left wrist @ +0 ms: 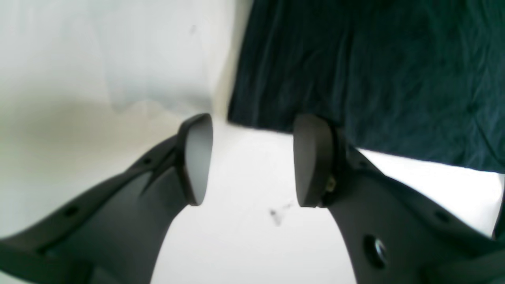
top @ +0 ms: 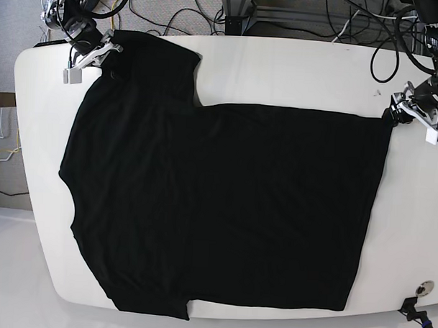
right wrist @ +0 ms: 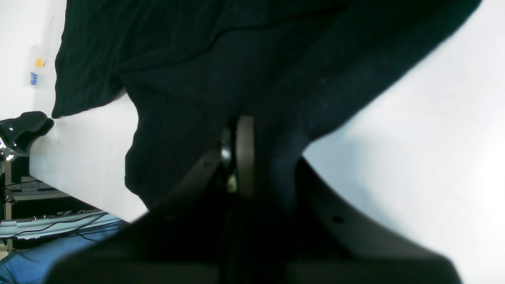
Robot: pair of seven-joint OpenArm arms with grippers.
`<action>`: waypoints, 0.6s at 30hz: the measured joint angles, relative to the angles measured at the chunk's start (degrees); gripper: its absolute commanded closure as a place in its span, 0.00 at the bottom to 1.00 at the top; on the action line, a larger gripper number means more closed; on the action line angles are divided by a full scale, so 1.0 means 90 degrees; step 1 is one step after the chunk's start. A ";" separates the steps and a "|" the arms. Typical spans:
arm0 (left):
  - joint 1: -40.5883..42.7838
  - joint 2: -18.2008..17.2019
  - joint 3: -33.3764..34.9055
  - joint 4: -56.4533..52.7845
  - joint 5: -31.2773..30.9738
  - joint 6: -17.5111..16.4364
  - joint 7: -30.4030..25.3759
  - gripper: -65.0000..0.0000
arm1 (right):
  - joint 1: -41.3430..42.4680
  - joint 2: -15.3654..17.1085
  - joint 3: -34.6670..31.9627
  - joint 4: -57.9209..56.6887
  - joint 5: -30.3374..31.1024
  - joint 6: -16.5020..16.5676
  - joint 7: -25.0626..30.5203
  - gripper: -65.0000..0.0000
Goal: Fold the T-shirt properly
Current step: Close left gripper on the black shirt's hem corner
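Both pincers sit at far corners of the white desk. On the left arm, the left pincer stands roughly half open with nothing between its dark pads; bare desk shows in the gap. It hangs just beside the hem corner of the large plain black short-sleeved T-shirt of thin soft fabric, one pad at the very edge of the cloth, though whether it touches cannot be told. In the base view this pincer is at the right edge of the desk, by the shirt's upper hem corner.

On the right arm, the right pincer is clamped tight on the T-shirt: black fabric runs down between its pads and drapes over one of them, so only a grey pad shows. The base view puts this pincer at the desk's upper left, at the sleeve.

Spread flat, the T-shirt covers most of the desk, its sleeves and shoulders toward the left of the base view and its hem toward the right. Light wrinkles run across the cloth. Black cables lie on the floor beyond the far edge of the desk.
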 measured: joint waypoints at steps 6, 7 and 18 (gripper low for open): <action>-0.0109 0.0029 0.0165 -0.0002 0.0063 0.0007 -0.0177 0.59 | 0.0015 -0.0002 0.0007 0.0002 0.0005 0.0000 -0.0039 1.00; -0.0121 0.0029 0.0199 -0.0002 0.0073 0.0007 -0.0243 0.62 | 0.0015 -0.0010 0.0010 0.0002 0.0002 0.0000 -0.0039 1.00; -0.0187 0.0136 0.0478 -0.0022 0.0571 0.0146 -0.0274 1.00 | -0.0002 -0.0010 -0.0027 0.0049 -0.0010 -0.0022 -0.0012 1.00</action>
